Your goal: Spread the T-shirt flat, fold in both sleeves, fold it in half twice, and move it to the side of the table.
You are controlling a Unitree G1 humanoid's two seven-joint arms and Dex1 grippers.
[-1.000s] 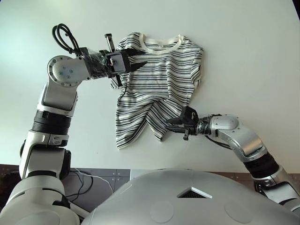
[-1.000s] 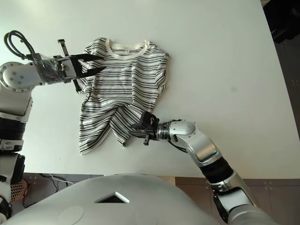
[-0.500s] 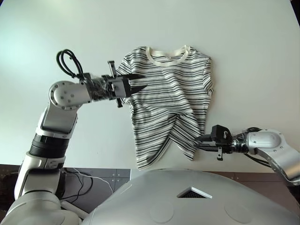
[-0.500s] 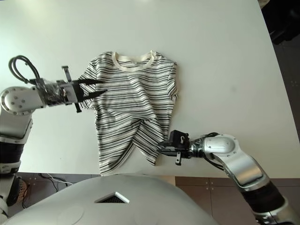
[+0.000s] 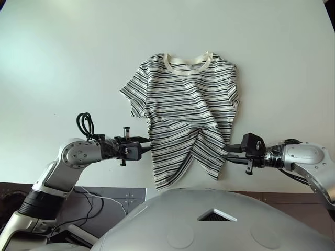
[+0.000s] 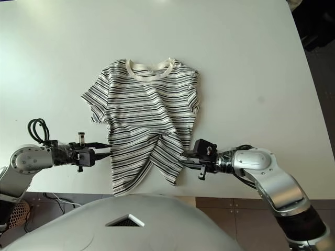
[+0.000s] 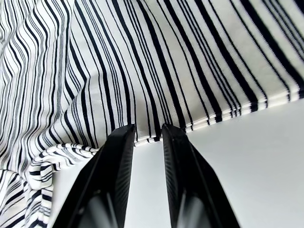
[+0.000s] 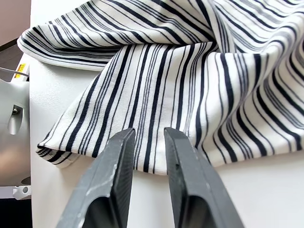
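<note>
Black fingers of left hand (image 5: 147,148) low over white table (image 5: 63,63), near front edge, pointing right at left side edge of T-shirt (image 5: 188,112). Released: narrow gap between fingers, bare table visible in it, tips right at cloth edge, nothing pinched. Black cable loop (image 5: 85,124) sticking up behind that wrist.

Middle: black-and-white striped T-shirt lying on table, cream collar (image 5: 187,61) toward far side, bottom hem toward front edge. Left sleeve (image 5: 133,97) spread flat out to the side. Right sleeve (image 5: 234,89) narrow, close along the body. Lower part bunched, creases crossing in a V near the bottom, near-left corner reaching table's front edge.

Right: right hand (image 5: 226,151) also low over table, pointing left at shirt's lower right edge. Released too: fingers slightly apart, striped cloth visible through the gap in right wrist view, tips over the hem, no cloth clamped. Both hands roughly level, shirt between them.
</note>
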